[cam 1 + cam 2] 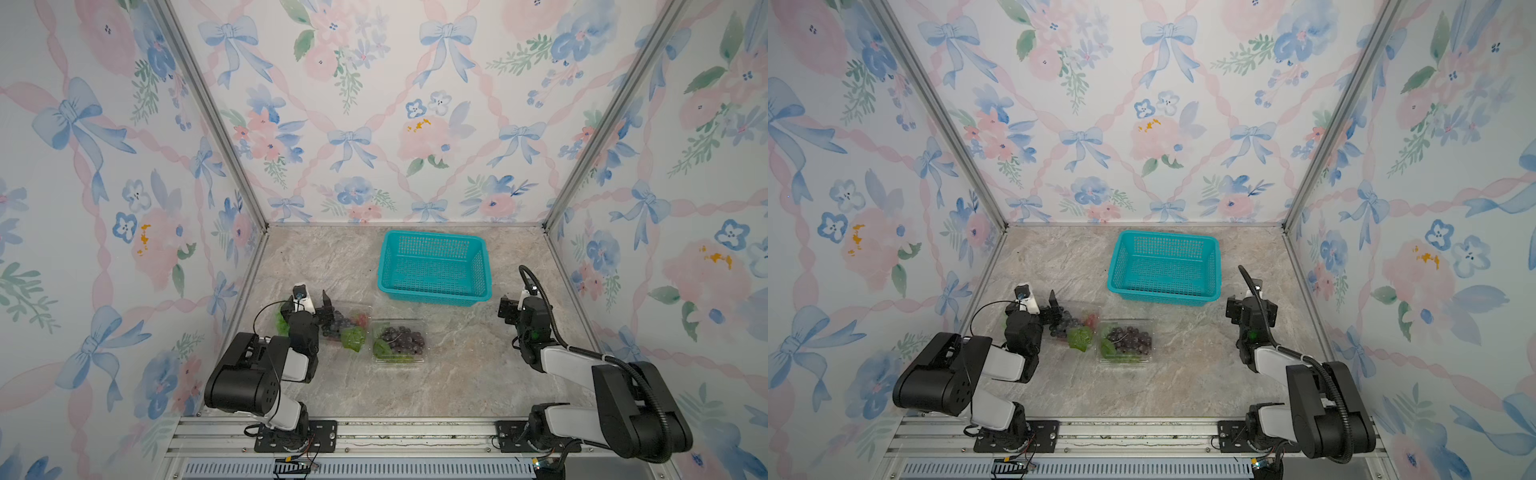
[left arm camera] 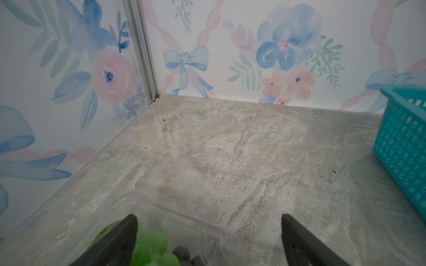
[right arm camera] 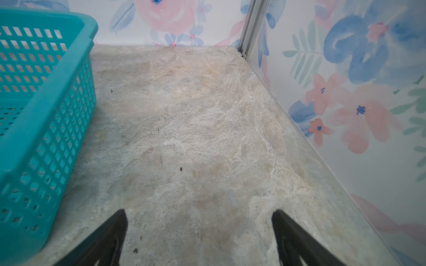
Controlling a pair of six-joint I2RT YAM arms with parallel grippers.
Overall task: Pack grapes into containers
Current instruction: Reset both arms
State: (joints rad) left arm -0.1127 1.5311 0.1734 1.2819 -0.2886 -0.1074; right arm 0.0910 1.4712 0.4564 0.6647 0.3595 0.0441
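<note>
Two clear containers lie side by side at the table's middle left. The left container [image 1: 358,309] [image 1: 1090,309] holds green grapes [image 2: 152,244], dark grapes [image 1: 334,322] and red grapes [image 1: 361,319]; a green leaf [image 1: 353,338] hangs over its front. The other container [image 1: 419,325] [image 1: 1148,326] holds dark purple grapes [image 1: 403,338] and a leaf. My left gripper [image 1: 307,307] [image 2: 208,216] hovers open over the left container's far rim [image 2: 175,211], gripping nothing. My right gripper [image 1: 519,305] [image 3: 198,210] stands open over bare table to the right of the basket.
A teal perforated basket [image 1: 432,291] [image 1: 1165,291] [image 3: 46,138] stands empty at the back centre, its corner [image 2: 405,147] also in the left wrist view. Flowered walls close in the back and both sides. An aluminium rail runs along the front edge.
</note>
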